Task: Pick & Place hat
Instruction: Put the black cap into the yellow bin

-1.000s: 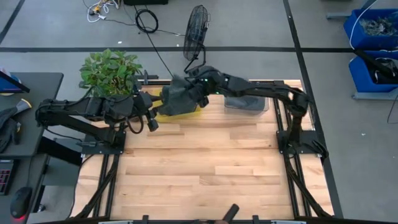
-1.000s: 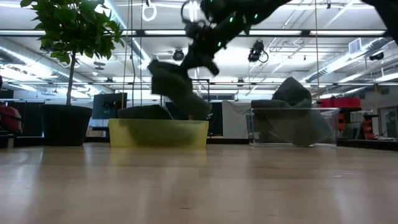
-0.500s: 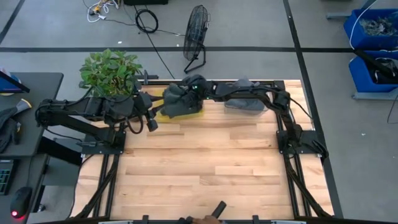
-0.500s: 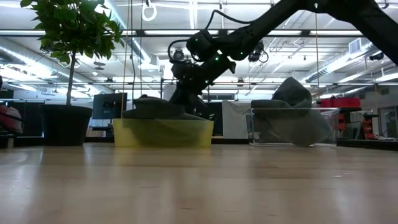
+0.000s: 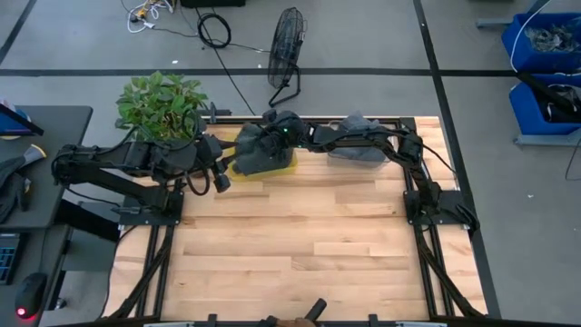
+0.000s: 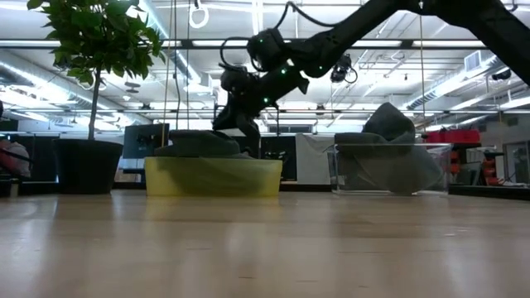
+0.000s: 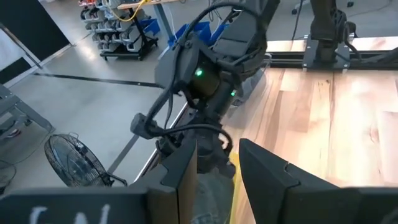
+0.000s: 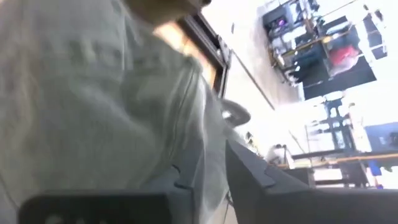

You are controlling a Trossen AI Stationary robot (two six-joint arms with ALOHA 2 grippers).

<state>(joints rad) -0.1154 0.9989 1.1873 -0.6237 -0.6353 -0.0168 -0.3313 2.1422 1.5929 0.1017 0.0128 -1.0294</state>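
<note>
Your right gripper [image 5: 270, 136] hung over the yellow plastic bin [image 6: 213, 175] at the tabletop's far edge, its jaws a little apart against the grey fabric hat [image 5: 257, 153] lying in that bin. Your left gripper [image 5: 221, 182] waited just beside the bin with jaws parted, holding nothing.

Grey floor — a fan [image 5: 287, 36], potted plant [image 5: 160, 103], perhaps blue bins [image 5: 547, 43].
</note>
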